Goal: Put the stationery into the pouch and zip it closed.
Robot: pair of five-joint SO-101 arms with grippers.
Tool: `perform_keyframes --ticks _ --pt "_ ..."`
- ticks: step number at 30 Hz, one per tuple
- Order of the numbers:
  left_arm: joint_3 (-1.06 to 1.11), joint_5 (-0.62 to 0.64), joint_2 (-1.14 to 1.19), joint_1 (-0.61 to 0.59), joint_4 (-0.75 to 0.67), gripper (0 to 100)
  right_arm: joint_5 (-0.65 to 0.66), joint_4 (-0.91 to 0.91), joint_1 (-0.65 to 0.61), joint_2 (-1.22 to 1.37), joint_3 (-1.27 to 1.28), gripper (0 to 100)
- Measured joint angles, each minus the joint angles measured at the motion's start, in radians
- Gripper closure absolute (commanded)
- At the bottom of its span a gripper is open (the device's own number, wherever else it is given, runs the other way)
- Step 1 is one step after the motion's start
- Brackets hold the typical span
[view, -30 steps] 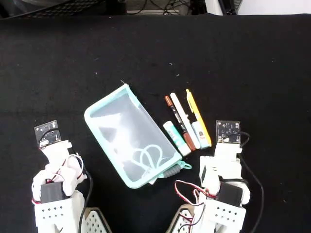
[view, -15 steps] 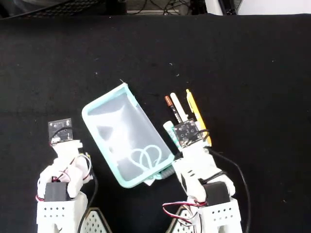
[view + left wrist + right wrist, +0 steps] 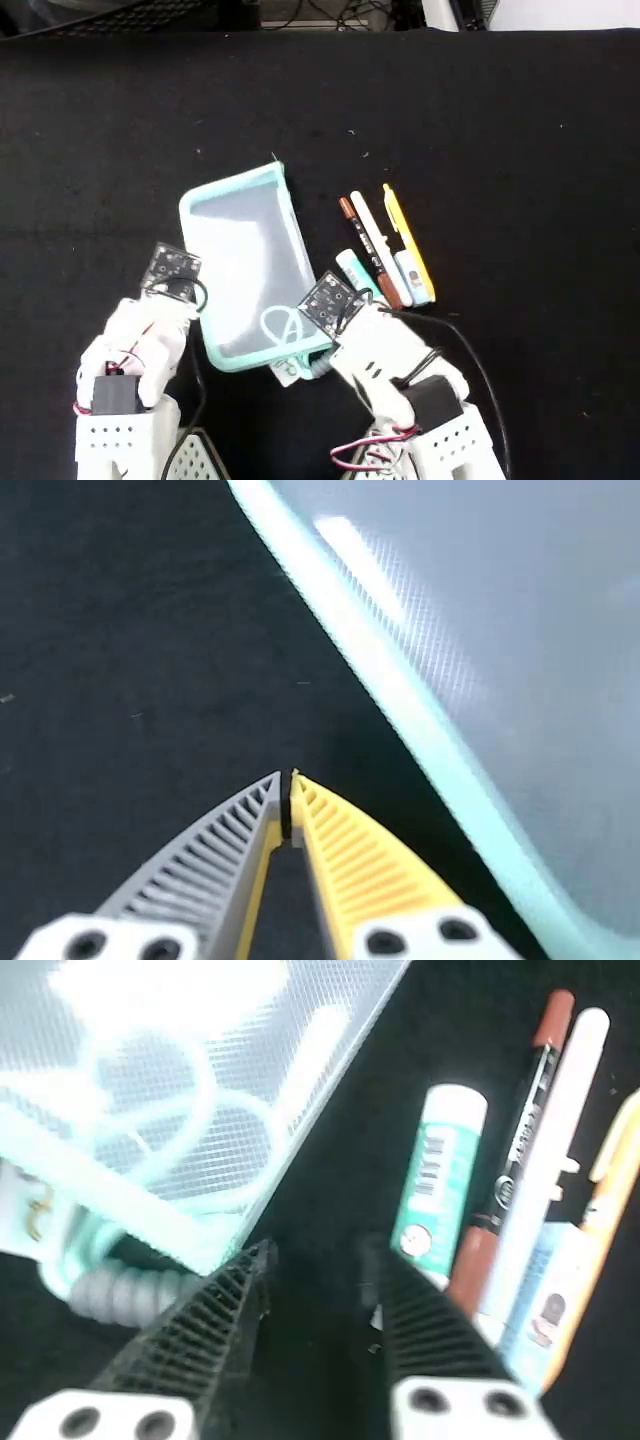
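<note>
From above, pouch (image 3: 245, 260): lies flat on the black bench (image 3: 500, 120), its long side running roughly 12 to 6 o'clock.
From above, pens: a glue stick (image 3: 354, 270), brown pen (image 3: 362, 240), white pen (image 3: 372, 232) and yellow pen (image 3: 402, 232) lie side by side at the pouch's 3 o'clock.
From above, arms: the left wrist sits at the pouch's 8 o'clock edge, the right wrist at its 4 o'clock corner.
Left wrist view, left pincer (image 3: 288, 785): jaws pressed together, holding nothing, over bare bench just beside the pouch's (image 3: 480, 630) teal edge.
Right wrist view, right pincer (image 3: 318, 1260): jaws a narrow gap apart, holding nothing, between the pouch (image 3: 170, 1080) corner and the glue stick (image 3: 440, 1170). A grey zip pull (image 3: 120, 1295) lies just beside one finger.
</note>
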Motion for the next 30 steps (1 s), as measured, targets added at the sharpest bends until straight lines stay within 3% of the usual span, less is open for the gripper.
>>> perform_keyframes --ticks 7,13,20,30 --pt "0.000 0.143 0.000 -0.164 -0.097 96 -0.048 -0.008 -0.061 0.000 -0.031 80.6" --pt "0.000 0.178 0.000 -0.186 -0.101 96 -0.089 -0.035 -0.071 0.026 -0.109 80.5" --pt "0.000 0.184 0.000 -0.186 -0.101 96 -0.094 -0.112 -0.078 0.376 -0.284 80.5" --pt "0.000 0.184 0.000 -0.186 -0.101 96 -0.038 -0.158 -0.281 0.925 -0.370 80.5"
